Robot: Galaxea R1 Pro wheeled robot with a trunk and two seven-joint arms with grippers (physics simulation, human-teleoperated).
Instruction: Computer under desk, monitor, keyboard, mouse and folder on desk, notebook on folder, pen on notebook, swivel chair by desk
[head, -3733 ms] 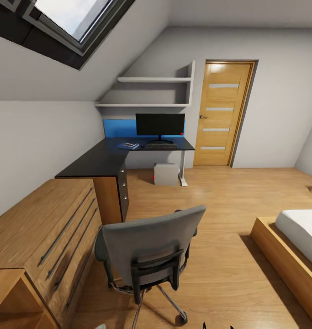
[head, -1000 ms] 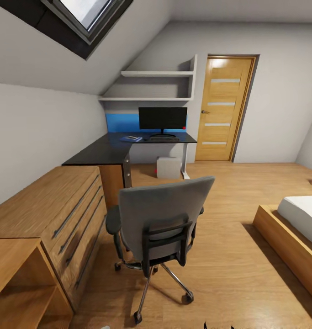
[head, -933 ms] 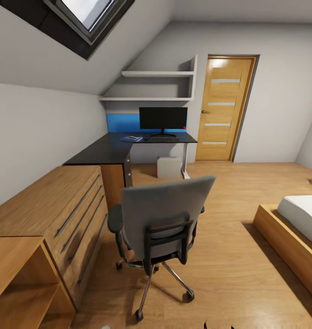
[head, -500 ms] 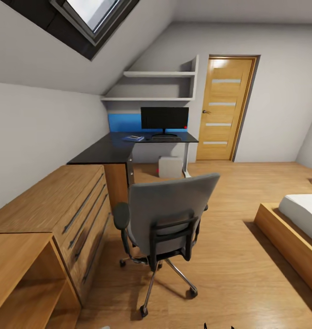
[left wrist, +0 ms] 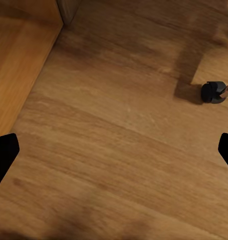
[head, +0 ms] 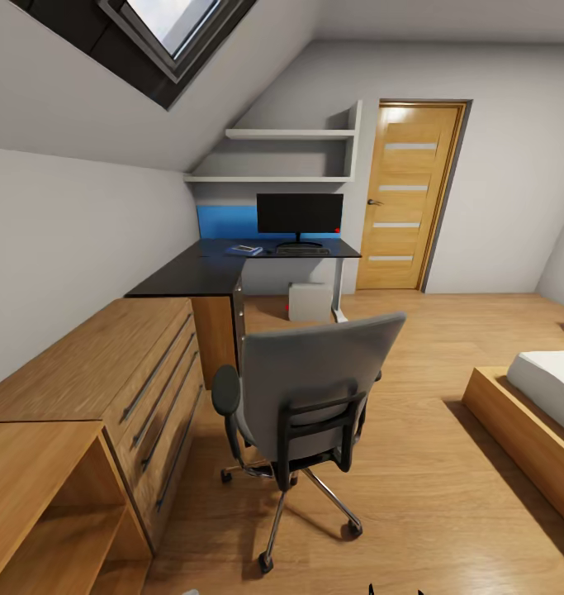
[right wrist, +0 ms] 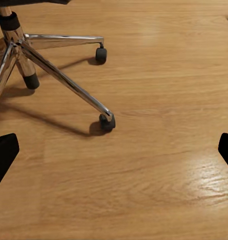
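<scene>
Grey-backed and chrome-legged, the swivel chair (head: 310,405) stands mid-floor with its back turned to the camera and its seat facing the desk (head: 224,268), well apart from it. At the far wall the monitor (head: 300,214) runs its long side along the wall, the keyboard (head: 302,247) lying parallel just in front of it. Left of that, the blue folder (head: 244,249) rests on the desk with something small and dark on top; too small to tell more. The computer (head: 310,301) sits upright under the desk beside the white leg.

Against half a second ago, the whole picture has slid a touch, so the camera has shifted; chair and desk keep their places relative to each other.

Open floor (head: 422,347) stretches right of the chair toward the bed frame (head: 513,438); the wood drawer chest (head: 108,388) hems the left. In the wrist views, the left gripper (left wrist: 114,155) and right gripper (right wrist: 114,152) both hang spread wide over bare floor, holding nothing, a castor (right wrist: 107,122) near the right one.
</scene>
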